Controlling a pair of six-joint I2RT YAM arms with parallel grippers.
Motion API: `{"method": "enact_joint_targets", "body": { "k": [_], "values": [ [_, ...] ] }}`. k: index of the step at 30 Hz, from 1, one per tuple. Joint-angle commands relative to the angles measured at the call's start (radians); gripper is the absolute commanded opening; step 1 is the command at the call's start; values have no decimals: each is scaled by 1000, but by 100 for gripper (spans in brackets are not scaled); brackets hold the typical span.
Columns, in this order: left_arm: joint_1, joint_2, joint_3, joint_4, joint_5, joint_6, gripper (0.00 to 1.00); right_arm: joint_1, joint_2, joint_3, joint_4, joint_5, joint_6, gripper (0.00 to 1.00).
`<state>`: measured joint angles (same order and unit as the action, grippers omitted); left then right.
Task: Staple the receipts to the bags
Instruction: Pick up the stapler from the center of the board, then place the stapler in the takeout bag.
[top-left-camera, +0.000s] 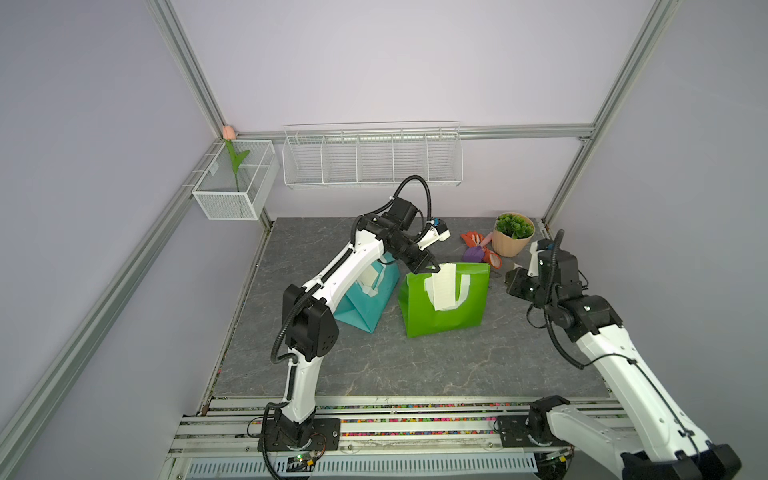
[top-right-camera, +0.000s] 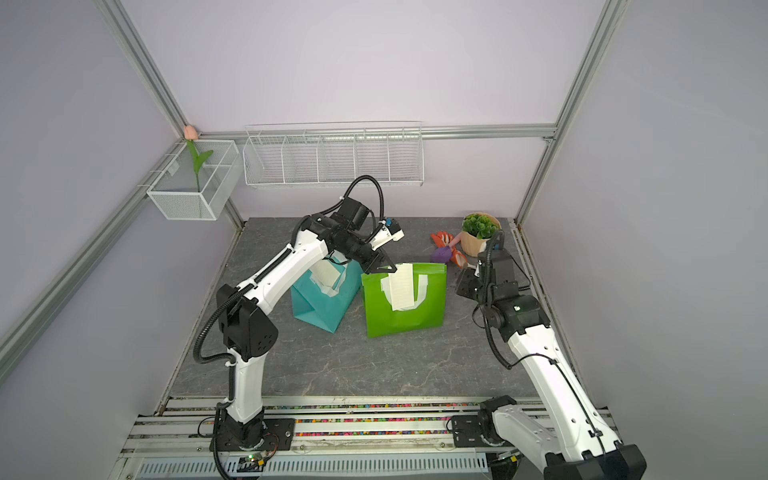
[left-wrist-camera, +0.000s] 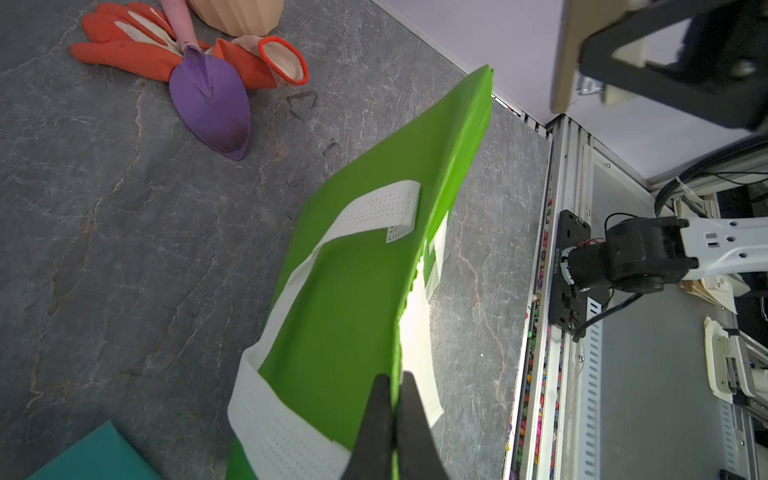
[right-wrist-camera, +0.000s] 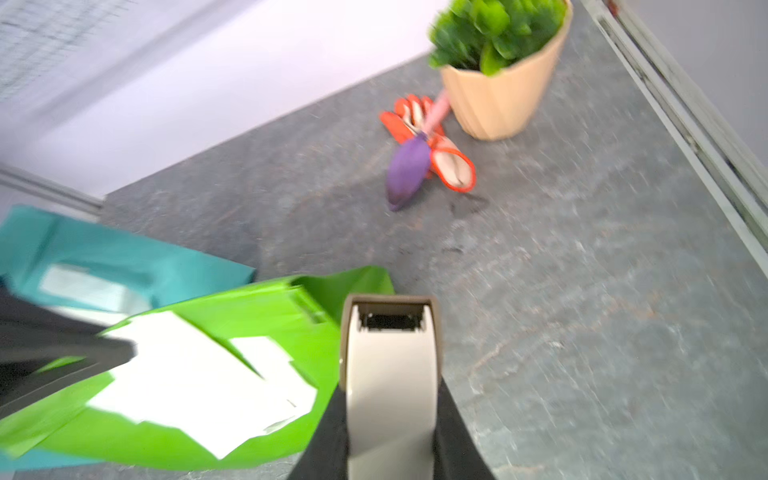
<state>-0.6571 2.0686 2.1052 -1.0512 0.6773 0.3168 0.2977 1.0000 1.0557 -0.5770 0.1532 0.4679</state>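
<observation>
The receipts are sitting one on each bag. One pale receipt (top-left-camera: 445, 289) is hanging down the front face of the green bag (top-left-camera: 444, 322), over its white handle (top-left-camera: 466, 286). The other receipt (top-left-camera: 371, 275) is lying against the teal bag (top-left-camera: 365, 309), partly hidden behind the left arm. Both bags are standing near the middle of the grey stone-patterned table (top-left-camera: 374, 365), the teal one just beside the green one on the robot's left. Faint printed lines are showing on the receipts, too small for me to read. A sticker (left-wrist-camera: 557, 259) with tiny digits on the right arm's base is no more legible.

The left gripper (left-wrist-camera: 392, 380) is reaching down from above and pinching the top edge of the green bag. Its two black fingers are pressed together with the bag's edge between them and the top of the receipt right at the fingertips.

The right gripper (right-wrist-camera: 390, 415) is clamping a beige stapler (right-wrist-camera: 390, 353), one black finger on each side of it. The stapler's open nose is pointing past the right-hand end of the green bag. I cannot tell whether it is touching the bag, as that wrist view is blurred.

At the back right a peach plant pot (top-left-camera: 509, 245) is standing, with orange gloves (left-wrist-camera: 124, 45) and a purple trowel (left-wrist-camera: 212, 108) lying just beside it.
</observation>
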Motion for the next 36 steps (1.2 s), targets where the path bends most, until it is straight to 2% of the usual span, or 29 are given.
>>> {"method": "enact_joint_targets", "body": {
  "k": [1, 6, 13, 18, 26, 36],
  "values": [
    [5, 15, -8, 28, 18, -70, 0, 63, -2, 7, 175, 28, -125, 7],
    [5, 3, -5, 85, 16, -137, 0, 159, 65, -30, 455, 21, -241, 7],
    [7, 27, 48, 89, 7, -168, 0, 207, 217, -33, 693, 7, -315, 7],
    [7, 45, 56, 114, 15, -189, 0, 223, 261, -81, 855, -20, -354, 6],
    [6, 31, 43, 159, 0, -215, 0, 232, 328, -99, 907, -16, -355, 7],
    [8, 13, 11, 187, 9, -229, 0, 270, 378, -133, 925, 69, -367, 7]
  ]
}}
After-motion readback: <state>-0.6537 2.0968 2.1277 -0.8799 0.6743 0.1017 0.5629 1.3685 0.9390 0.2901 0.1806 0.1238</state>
